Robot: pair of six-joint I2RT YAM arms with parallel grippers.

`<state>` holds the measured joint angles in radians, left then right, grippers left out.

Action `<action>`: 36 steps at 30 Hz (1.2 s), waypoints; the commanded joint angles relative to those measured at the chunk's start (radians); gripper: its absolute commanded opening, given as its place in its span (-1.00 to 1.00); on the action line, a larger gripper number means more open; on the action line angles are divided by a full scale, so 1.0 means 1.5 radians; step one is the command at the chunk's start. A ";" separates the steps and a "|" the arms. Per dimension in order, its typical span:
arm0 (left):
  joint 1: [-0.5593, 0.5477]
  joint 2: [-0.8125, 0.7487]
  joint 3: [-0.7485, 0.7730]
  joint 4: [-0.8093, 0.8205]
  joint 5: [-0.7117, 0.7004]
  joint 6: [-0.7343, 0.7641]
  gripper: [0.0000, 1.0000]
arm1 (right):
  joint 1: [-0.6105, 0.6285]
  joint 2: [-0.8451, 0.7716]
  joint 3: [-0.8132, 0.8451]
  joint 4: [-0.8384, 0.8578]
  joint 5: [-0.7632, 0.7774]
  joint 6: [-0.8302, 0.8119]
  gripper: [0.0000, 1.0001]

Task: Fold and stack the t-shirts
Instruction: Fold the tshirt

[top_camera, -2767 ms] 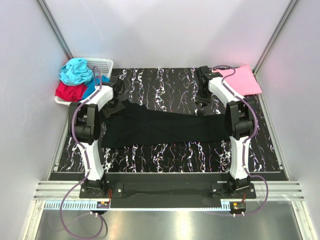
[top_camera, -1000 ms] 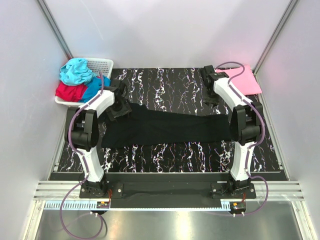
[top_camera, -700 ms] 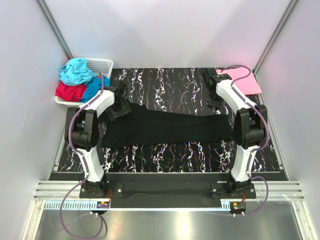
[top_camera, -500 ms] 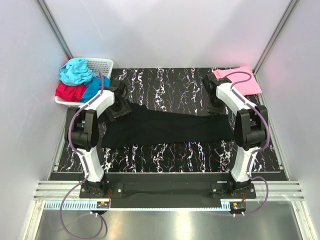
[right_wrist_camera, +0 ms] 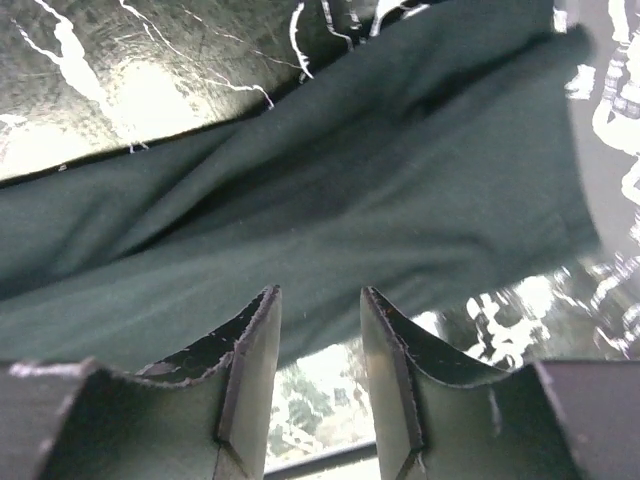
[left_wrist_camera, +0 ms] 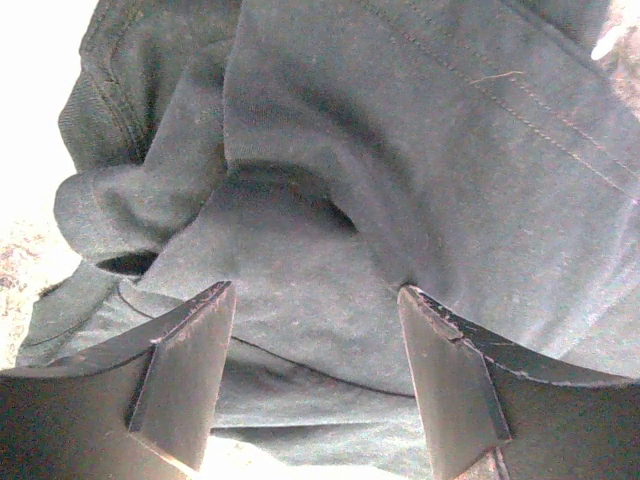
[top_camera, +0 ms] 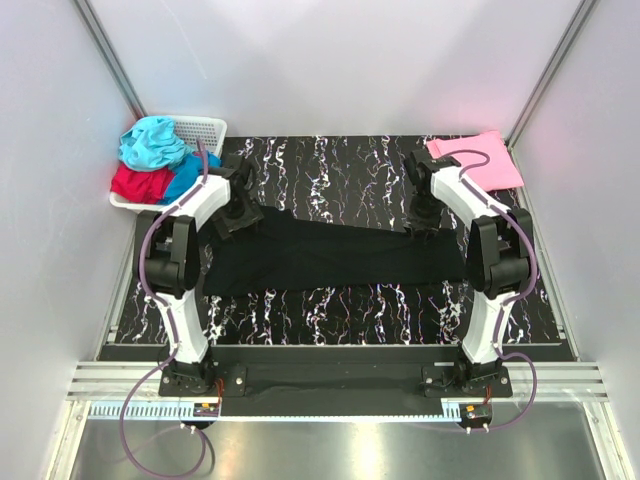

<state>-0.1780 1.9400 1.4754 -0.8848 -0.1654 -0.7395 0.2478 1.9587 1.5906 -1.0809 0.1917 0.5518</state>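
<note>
The left gripper (left_wrist_camera: 312,300) stands wide open over the bunched far-left corner of the black t-shirt (top_camera: 330,255), holding nothing. The right gripper (right_wrist_camera: 319,300), partly open and empty, hangs above the shirt's far-right edge. The shirt lies spread across the marbled table (top_camera: 330,165). A pink t-shirt (top_camera: 482,160) lies far right. The teal t-shirt (top_camera: 150,140), red t-shirt (top_camera: 135,184) and blue t-shirt (top_camera: 188,176) sit in the white basket (top_camera: 207,128) far left.

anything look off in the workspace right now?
Only minor things. The black t-shirt has its left end bunched into rumpled folds beneath the open left gripper, and its folded band tapers, wider at the left than at the right. The teal t-shirt is heaped over the basket rim. No damage visible.
</note>
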 commanded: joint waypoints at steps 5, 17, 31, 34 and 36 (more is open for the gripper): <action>-0.002 0.008 -0.022 0.027 -0.006 -0.003 0.46 | -0.002 -0.041 -0.173 0.199 -0.049 -0.022 -0.07; 0.034 0.076 -0.024 0.064 0.050 -0.006 0.48 | -0.002 -0.034 -0.229 0.260 -0.084 -0.029 -0.05; 0.012 0.319 0.396 -0.004 0.091 0.043 0.48 | 0.091 -0.168 -0.334 0.251 -0.175 0.006 -0.04; 0.002 0.373 0.496 -0.004 0.130 0.058 0.48 | 0.133 -0.167 -0.341 0.264 -0.208 0.005 -0.06; -0.004 0.398 0.558 0.002 0.160 0.072 0.49 | 0.166 -0.167 -0.338 0.265 -0.213 -0.008 -0.06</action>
<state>-0.1581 2.4691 2.2173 -0.9379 -0.0422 -0.6693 0.4500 1.7496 1.0859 -0.6994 -0.0643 0.5465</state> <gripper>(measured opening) 0.737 0.475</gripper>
